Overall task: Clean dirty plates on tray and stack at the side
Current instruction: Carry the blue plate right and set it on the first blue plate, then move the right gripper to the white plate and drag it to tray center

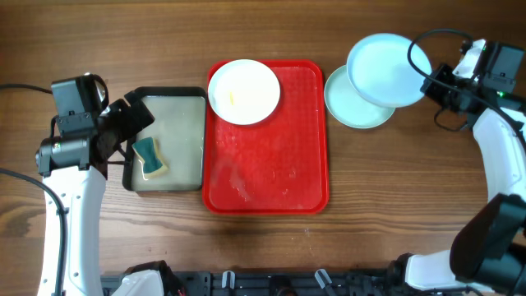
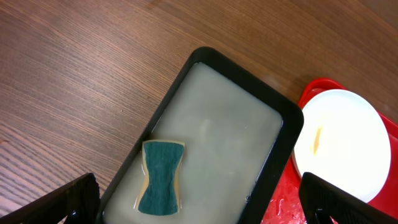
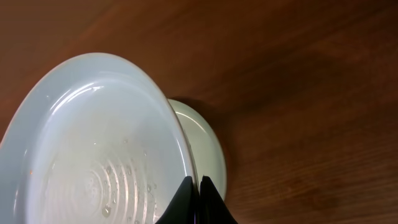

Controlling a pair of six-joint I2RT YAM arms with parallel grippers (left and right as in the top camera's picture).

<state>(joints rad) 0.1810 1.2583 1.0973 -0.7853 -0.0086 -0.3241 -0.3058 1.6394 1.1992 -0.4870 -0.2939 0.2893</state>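
A white plate (image 1: 244,91) with a small yellow smear lies in the top left corner of the red tray (image 1: 279,177). My right gripper (image 1: 429,85) is shut on the rim of a pale blue plate (image 1: 388,69), held above the table right of the tray. In the right wrist view the fingertips (image 3: 186,186) pinch that wet plate (image 3: 93,149) at its edge. Under it a second pale plate (image 1: 349,107) lies flat on the wood. My left gripper (image 1: 131,123) hangs open over the small black-rimmed tray, above the sponge (image 2: 160,177).
The black-rimmed tray (image 1: 200,140) holds cloudy liquid, and a green and yellow sponge (image 1: 149,157) lies in it. It sits against the red tray's left side. Bare wooden table surrounds everything; arm bases and cables run along the front edge.
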